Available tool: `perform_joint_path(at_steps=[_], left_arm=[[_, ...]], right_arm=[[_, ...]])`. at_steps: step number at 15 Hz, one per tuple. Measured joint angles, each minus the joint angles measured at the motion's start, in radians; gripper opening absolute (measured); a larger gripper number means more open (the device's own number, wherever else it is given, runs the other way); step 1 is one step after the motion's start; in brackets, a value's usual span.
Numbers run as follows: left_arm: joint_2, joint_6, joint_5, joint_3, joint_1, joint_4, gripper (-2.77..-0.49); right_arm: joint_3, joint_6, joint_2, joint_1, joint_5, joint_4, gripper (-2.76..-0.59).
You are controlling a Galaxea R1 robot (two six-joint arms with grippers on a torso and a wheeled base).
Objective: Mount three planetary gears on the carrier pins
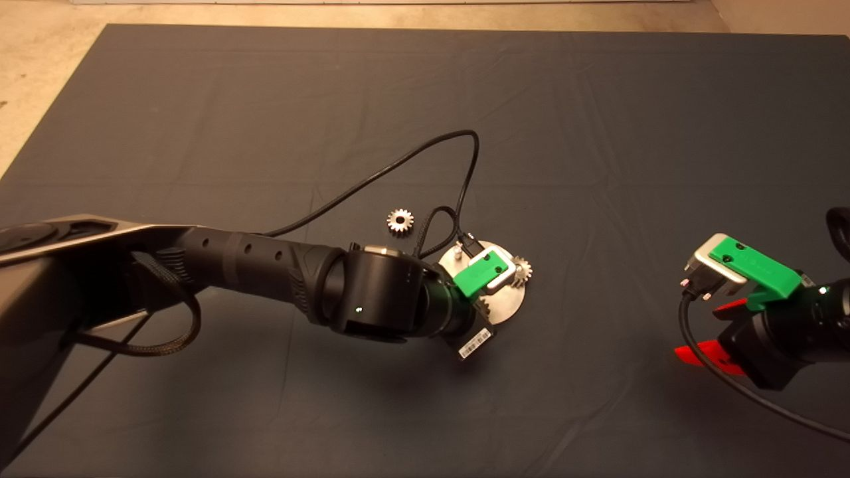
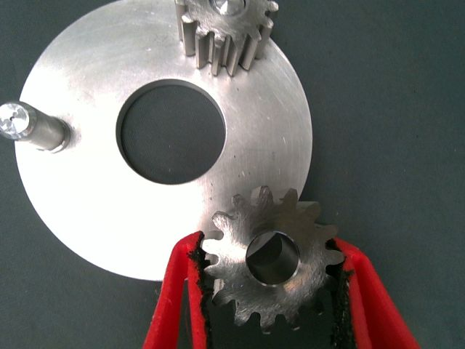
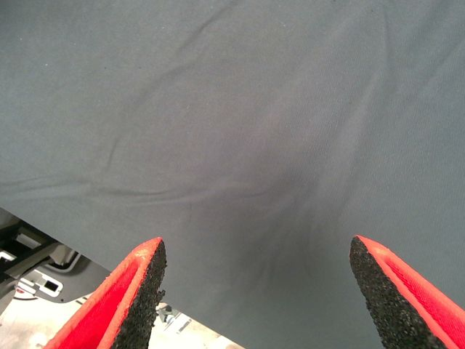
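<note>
Reaching in from nine o'clock of the overhead view, the left arm sets the left gripper [image 2: 272, 280] over the six o'clock edge of the carrier disc [image 1: 510, 307], which lies just right of the mat's [image 1: 265, 99] middle. Its red fingers [image 2: 174, 305] are closed on one planetary gear [image 2: 272, 258], black pads pressed against the teeth on either side. In the left wrist view that held gear sits partly over the disc's rim, and no pin top shows through its centre hole; whether the gear is fully seated cannot be told.

A second gear [image 1: 522, 271] is already on a pin at the disc's three o'clock edge, its teeth overhanging the rim. The third pin [image 2: 29, 127] stands bare near the disc's edge, across the large centre hole [image 2: 171, 131] from the other two. The third gear [image 1: 400, 220] lies flat on the mat at about ten o'clock from the disc, close by but apart from it, beside a black cable [image 1: 398, 162] that loops up from the left wrist.

The right gripper [image 1: 714, 332] waits at the four o'clock edge of the overhead view, fingers spread wide above bare mat, well apart from the disc.
</note>
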Motion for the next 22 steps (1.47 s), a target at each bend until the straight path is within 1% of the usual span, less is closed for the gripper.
perform_joint_path(at_steps=[4, 7, 10, 13, 14, 17, 22], left_arm=[[0.0, 0.0, -0.008, -0.008, -0.002, 0.0, -2.6], [-0.005, 0.0, -0.026, -0.008, -0.002, -0.001, -2.6], [-0.005, 0.0, -0.025, -0.009, -0.002, 0.0, -2.6], [-0.005, 0.0, -0.03, -0.013, -0.002, 0.002, -2.6], [-0.005, 0.0, -0.035, -0.016, -0.002, 0.002, -2.6], [-0.005, -0.001, -0.06, -0.03, -0.002, 0.007, -2.6], [-0.005, -0.001, -0.063, -0.033, -0.003, 0.01, -2.6]], right_arm=[[0.0, 0.0, 0.0, 0.0, 0.0, 0.0, -1.5], [0.0, 0.0, 0.0, 0.0, 0.0, 0.0, -1.5], [0.0, 0.0, 0.0, 0.0, 0.0, 0.008, -1.5], [0.0, 0.0, 0.0, 0.0, 0.0, 0.012, -1.5], [0.0, 0.0, 0.001, 0.0, 0.0, 0.014, -1.5], [0.0, 0.0, 0.0, 0.0, 0.0, 0.014, -1.5], [0.0, 0.0, 0.0, 0.0, 0.0, 0.015, -1.5]])
